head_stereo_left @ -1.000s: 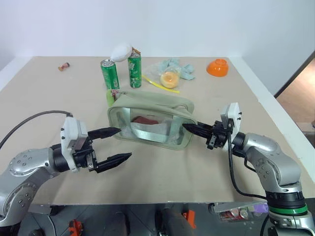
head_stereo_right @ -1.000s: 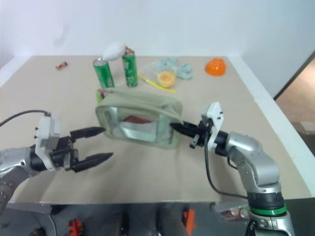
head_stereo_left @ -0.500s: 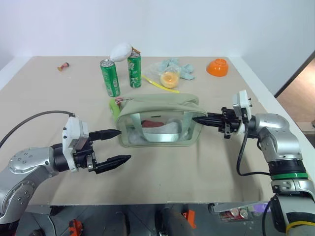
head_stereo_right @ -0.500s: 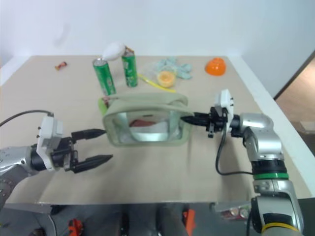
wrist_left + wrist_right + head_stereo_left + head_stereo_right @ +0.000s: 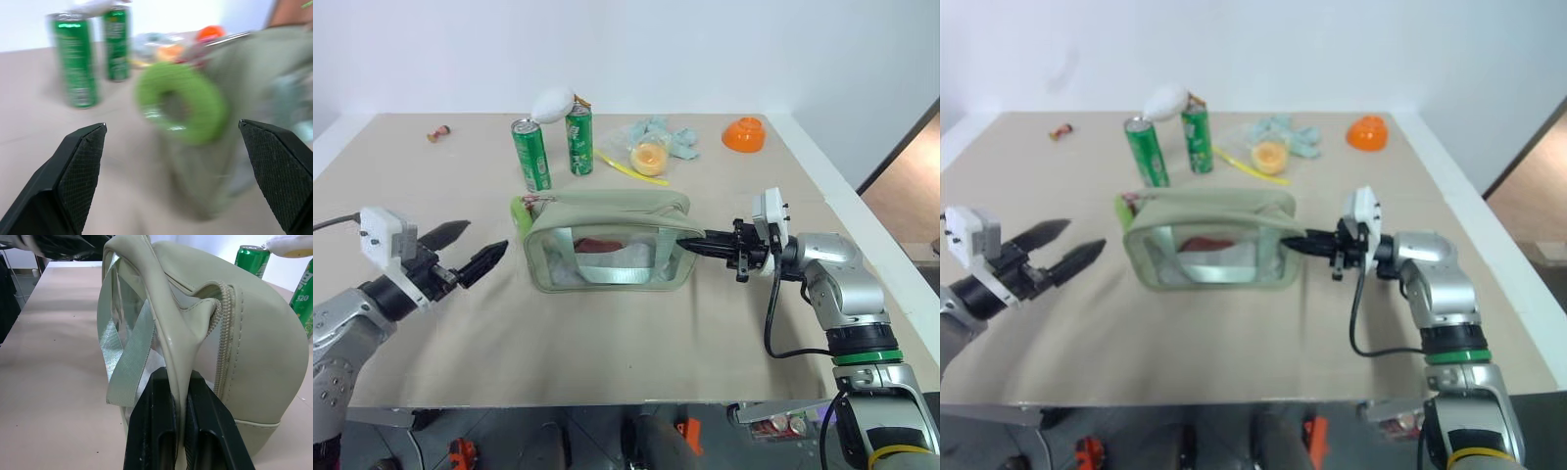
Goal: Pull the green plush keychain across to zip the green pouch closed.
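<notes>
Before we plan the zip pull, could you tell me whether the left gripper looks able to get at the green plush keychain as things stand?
Probably yes: the left gripper stands open beside the green pouch, facing the green plush keychain at that near end, with only bare table between them.

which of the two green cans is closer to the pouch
The left green can, standing just behind the green pouch at its keychain end. The other can stands farther back, under the white thing.
</notes>
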Tool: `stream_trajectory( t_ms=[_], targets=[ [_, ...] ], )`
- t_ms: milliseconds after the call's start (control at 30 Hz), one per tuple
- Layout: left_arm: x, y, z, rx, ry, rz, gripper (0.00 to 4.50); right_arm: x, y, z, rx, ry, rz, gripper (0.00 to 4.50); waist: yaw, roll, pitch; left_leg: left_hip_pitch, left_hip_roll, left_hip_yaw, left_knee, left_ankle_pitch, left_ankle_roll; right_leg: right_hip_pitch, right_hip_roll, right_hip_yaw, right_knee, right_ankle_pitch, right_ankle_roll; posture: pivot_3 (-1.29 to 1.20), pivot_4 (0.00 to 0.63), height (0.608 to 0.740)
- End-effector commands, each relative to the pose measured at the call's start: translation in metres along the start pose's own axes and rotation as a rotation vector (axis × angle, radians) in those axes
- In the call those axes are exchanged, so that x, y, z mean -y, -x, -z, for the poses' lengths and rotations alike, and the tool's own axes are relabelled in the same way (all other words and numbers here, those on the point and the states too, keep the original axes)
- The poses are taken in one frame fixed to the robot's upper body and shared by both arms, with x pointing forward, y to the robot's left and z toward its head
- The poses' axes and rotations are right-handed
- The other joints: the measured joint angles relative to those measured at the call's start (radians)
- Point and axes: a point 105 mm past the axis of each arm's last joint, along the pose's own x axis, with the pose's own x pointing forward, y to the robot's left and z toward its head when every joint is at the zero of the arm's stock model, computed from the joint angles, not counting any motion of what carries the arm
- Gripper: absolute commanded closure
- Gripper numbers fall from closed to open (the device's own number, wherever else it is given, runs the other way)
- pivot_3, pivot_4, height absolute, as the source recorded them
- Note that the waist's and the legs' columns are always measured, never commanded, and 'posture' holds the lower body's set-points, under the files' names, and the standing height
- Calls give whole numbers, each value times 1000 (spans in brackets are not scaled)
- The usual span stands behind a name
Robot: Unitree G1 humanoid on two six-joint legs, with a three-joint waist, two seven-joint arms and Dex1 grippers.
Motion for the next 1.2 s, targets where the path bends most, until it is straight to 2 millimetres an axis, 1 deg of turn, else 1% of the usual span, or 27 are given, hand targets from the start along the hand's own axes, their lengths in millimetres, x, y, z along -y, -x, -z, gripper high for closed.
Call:
stream_trajectory(
  t_ms=[33, 133, 267, 400, 600, 700, 733, 800, 867, 900, 1067, 1200],
  targets=[
    [-4, -11, -12, 41, -94, 26, 0, -1, -3, -12, 20, 45, -12, 4442, 1, 0, 0, 0, 0, 0, 0, 0, 0, 0, 0, 0, 0, 0, 0, 0, 150, 740],
    [7, -28, -12, 36, -75, 160, 0, -2, -4, -13, 16, 57, -23, 4442, 2, 0, 0, 0, 0, 0, 0, 0, 0, 0, 0, 0, 0, 0, 0, 0, 150, 740],
    [9, -37, -10, 24, -52, 212, 0, 0, -4, -14, 12, 68, -16, 4442, -5, 0, 0, -1, 0, 1, -1, 0, 0, -1, 0, 2, 0, 0, 0, 0, 150, 740],
    [11, -42, -7, 13, -27, 256, 0, 0, -2, -14, 10, 72, -9, 4442, -5, 0, 0, -1, 0, 1, -1, 0, 0, -1, 0, 1, 0, 0, 0, 0, 150, 740],
    [17, -43, -4, -20, 23, 350, 0, 1, 0, -14, 0, 78, 4, 4442, -5, 0, 0, -1, 0, 1, 0, 0, 0, -1, 0, 1, 0, 0, 0, 0, 150, 740],
    [14, -45, -3, -24, 11, 343, 725, 1, 1, -14, -1, 79, 10, 4500, -4, 0, 0, -2, 0, 1, 0, 0, 0, -1, 0, 1, 0, 0, 0, 0, 150, 740],
    [13, -46, -2, -25, 7, 342, 1153, 1, 1, -14, -2, 79, 11, 4500, -5, 0, 0, -1, 0, 1, 0, 0, 0, -1, 0, 1, 0, 0, 0, 0, 150, 740],
    [12, -49, -1, -27, 1, 339, 1733, 1, 2, -14, -5, 79, 13, 4500, -5, 0, 0, -1, 0, 1, 0, 0, 0, -1, 0, 1, 0, 0, 0, 0, 150, 740],
    [12, -51, 1, -27, 0, 338, 2411, 2, 2, -14, -7, 80, 14, 4500, -4, 0, 0, -2, 0, 1, 0, 0, 0, -1, 0, 1, 0, 0, 0, 0, 150, 740],
    [12, -52, 2, -29, -2, 337, 2830, 2, 3, -14, -9, 81, 14, 4500, -4, 0, 0, -2, 0, 1, 0, 0, 0, -1, 0, 1, 0, 0, 0, 0, 150, 740],
    [13, -54, 5, -33, -14, 340, 4466, 2, 5, -14, -17, 84, 16, 4500, -3, 0, 0, -2, -1, 1, 0, 0, 0, -1, 0, 0, 0, 0, 0, 0, 150, 740],
    [13, -56, 2, -13, -34, 335, 4466, 3, 6, -14, -24, 84, 16, 4500, 0, 0, 0, -2, -1, 1, 0, 0, 0, -1, -1, 0, 0, 0, 1, 0, 150, 740]
  ],
)
